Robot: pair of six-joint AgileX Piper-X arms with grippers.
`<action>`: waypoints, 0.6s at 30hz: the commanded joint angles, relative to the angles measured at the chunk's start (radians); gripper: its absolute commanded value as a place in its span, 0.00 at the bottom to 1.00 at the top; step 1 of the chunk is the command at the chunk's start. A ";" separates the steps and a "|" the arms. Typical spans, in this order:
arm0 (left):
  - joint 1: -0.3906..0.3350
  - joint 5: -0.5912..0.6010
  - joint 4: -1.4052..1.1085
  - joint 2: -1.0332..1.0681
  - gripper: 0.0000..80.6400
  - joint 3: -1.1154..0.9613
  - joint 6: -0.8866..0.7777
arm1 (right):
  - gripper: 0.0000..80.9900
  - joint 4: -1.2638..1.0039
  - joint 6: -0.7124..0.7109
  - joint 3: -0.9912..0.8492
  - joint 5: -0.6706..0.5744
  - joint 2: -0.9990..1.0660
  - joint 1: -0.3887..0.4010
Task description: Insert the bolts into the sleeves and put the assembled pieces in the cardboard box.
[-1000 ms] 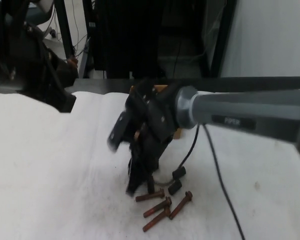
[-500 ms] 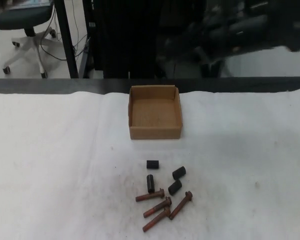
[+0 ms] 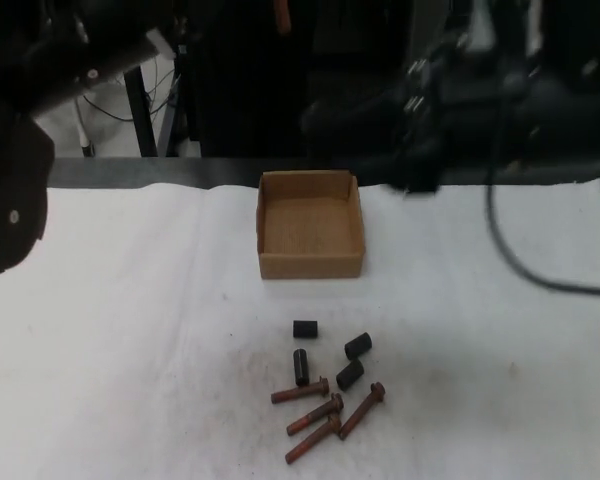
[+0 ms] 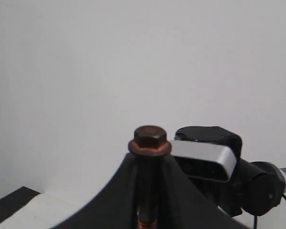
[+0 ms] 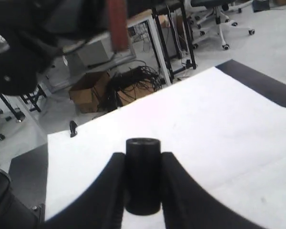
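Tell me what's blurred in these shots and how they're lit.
High view: both arms are dark smears; the cardboard box, loose bolts and loose sleeves read clearly under flat light, shadows faint. Left wrist view: the held bolt in the left claw is clear against a bright wall. Right wrist view: the held sleeve in the right claw is clear, the arm behind blurred.

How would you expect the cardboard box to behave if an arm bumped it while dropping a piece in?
The cardboard box is open-topped, thin-walled and empty, so it is probably light and would likely slide rather than resist. It sits flat on the white cloth, whose texture may slow that slide. Its walls would probably flex under a firm push.
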 commanded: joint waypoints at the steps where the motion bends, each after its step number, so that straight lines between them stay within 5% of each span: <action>1: -0.004 0.067 -0.021 -0.025 0.00 -0.008 -0.008 | 0.01 -0.054 -0.037 0.010 0.093 0.044 0.079; 10: -0.004 0.056 -0.021 -0.062 0.00 -0.008 -0.008 | 0.01 -0.374 0.001 0.010 0.168 0.083 0.105; 18: -0.002 -0.052 -0.042 -0.062 0.00 -0.008 0.038 | 0.01 -0.411 0.001 0.019 0.173 0.083 0.105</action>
